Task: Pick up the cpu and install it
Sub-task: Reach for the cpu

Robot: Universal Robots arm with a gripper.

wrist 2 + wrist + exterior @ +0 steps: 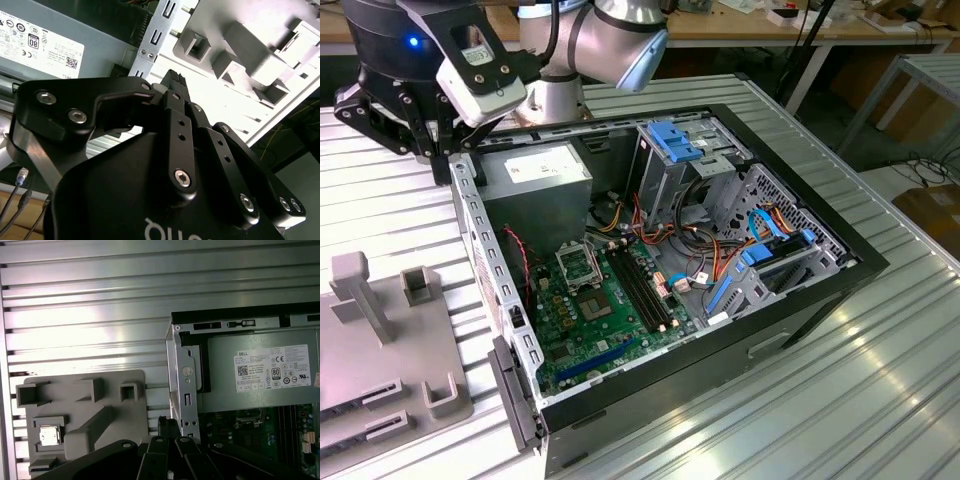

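**CPU waits in its fixture pocket**

The open computer case [650, 390] fills the middle of the exterior view, and the grey fixture tray [360, 370] sits at its lower left. The gripper [168, 424], upper left there, looks closed and empty. The cpu [49, 435] lies flat in a tray pocket. It is likely light, stiff and fragile underneath, and best pinched by opposite edges.

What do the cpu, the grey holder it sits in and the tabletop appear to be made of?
The cpu: metal top, by its pale silvery sheen. The holder: matte grey plastic, judging by its even, glare-free surfaces; possibly printed. The tabletop: ribbed bare metal, likely aluminium, given the bright streaked reflections.
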